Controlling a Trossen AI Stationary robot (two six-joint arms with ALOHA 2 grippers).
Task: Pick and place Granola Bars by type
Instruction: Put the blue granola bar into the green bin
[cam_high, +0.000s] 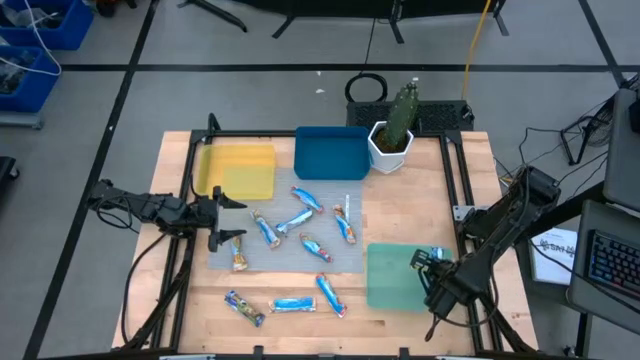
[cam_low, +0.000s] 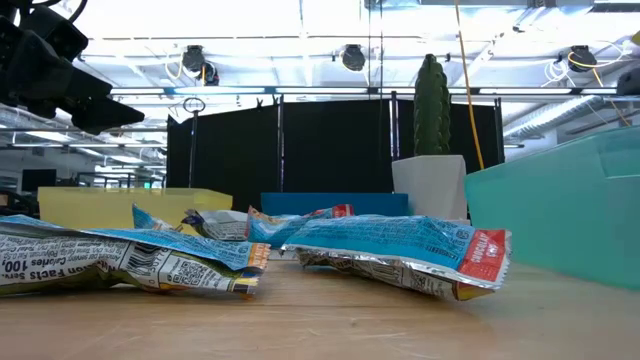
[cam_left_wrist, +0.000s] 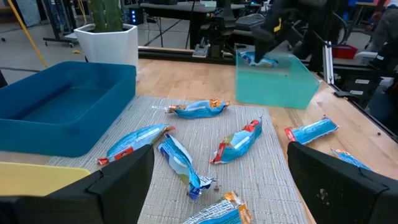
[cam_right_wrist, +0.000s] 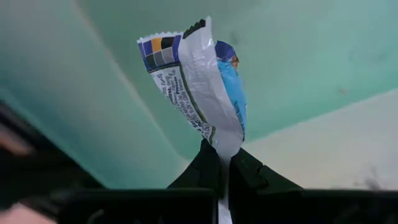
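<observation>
Release is your next call: your right gripper (cam_right_wrist: 221, 163) pinches a blue granola bar (cam_right_wrist: 205, 87) by one end, long axis running straight out from the fingertips over the green tray (cam_high: 390, 278), while your left gripper (cam_high: 222, 218) waits spread beside the mat's bars.

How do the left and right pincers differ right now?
The left pincer is open and empty, hovering at the grey mat's left edge; the right pincer is shut on a shiny blue wrapped granola bar, held over the flat green tray. The left points toward the table's middle from the left side, the right from the right. Both are dark two-finger pincers.
</observation>
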